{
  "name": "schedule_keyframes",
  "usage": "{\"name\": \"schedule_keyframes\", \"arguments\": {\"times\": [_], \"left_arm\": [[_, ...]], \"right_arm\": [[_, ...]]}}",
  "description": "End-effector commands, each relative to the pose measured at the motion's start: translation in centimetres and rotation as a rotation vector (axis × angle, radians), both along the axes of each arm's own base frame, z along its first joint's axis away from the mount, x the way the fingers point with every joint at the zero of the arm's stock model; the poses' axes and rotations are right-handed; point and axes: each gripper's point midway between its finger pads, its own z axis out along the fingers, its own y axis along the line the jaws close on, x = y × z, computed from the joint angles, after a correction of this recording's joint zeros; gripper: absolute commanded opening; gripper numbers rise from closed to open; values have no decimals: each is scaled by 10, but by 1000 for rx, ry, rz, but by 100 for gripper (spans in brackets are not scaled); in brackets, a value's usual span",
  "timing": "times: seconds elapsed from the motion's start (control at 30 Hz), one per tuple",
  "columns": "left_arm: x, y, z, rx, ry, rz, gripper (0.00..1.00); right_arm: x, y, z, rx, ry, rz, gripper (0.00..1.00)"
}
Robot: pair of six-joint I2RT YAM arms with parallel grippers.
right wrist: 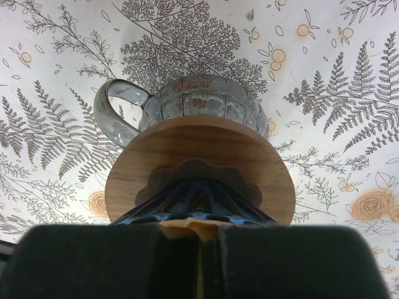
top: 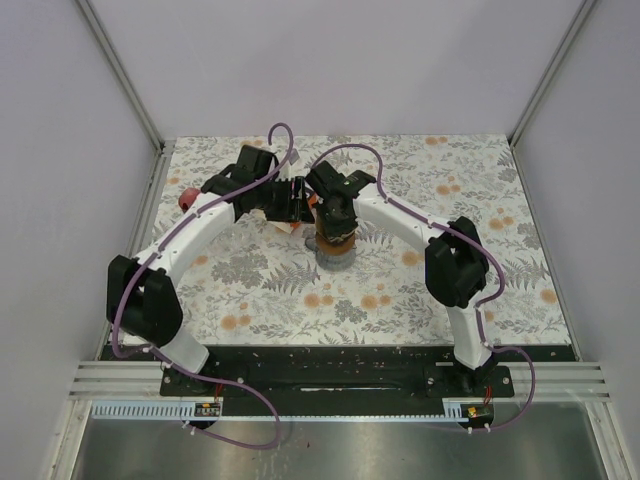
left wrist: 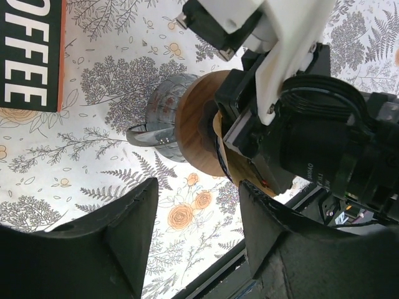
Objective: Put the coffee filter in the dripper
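Note:
The dripper [right wrist: 199, 162] has a round wooden collar and a dark ribbed cone, and sits on a glass mug [right wrist: 193, 103] at mid-table [top: 335, 245]. My right gripper [right wrist: 206, 249] is shut on the edge of a brown paper coffee filter [right wrist: 190, 225], right at the dripper's rim. In the left wrist view the collar [left wrist: 193, 124], the mug [left wrist: 159, 115] and a bit of the filter [left wrist: 240, 168] show under the right gripper [left wrist: 299, 124]. My left gripper [left wrist: 198, 199] is open and empty, just left of the dripper [top: 298, 205].
A dark box lettered "COFFEE" [left wrist: 28, 53] lies on the floral tablecloth beyond the left gripper. A small red object [top: 187, 197] sits at the far left of the table. White walls enclose the table on three sides.

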Motion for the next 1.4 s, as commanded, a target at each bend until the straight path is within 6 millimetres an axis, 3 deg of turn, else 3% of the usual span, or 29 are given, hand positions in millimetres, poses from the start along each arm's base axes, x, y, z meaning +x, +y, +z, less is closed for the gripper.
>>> {"name": "schedule_keyframes", "arguments": {"times": [0.0, 0.2, 0.43, 0.53, 0.6, 0.9, 1.1, 1.37], "left_arm": [[1, -20, 2, -51, -25, -38, 58], [0, -31, -9, -37, 4, -43, 56], [-2, -37, -21, -63, 54, -41, 42], [-1, -34, -25, -47, 57, -33, 28], [-2, -33, -24, -46, 52, -34, 24], [2, -29, -10, -35, -6, -28, 21], [2, -28, -8, -34, -16, -28, 19], [3, -26, -2, -29, -43, -31, 24]], "right_arm": [[-6, 5, -20, -38, 30, 20, 0], [-12, 6, -31, -39, 63, 28, 0], [-14, 7, -30, -22, 64, 29, 0], [-8, 10, -11, 2, 22, 33, 0], [-2, 10, 6, 14, -18, 35, 0], [16, 6, 84, 169, -141, 10, 0], [21, -2, 105, 226, -160, 19, 0], [13, 7, 140, 352, -191, 88, 0]]}}
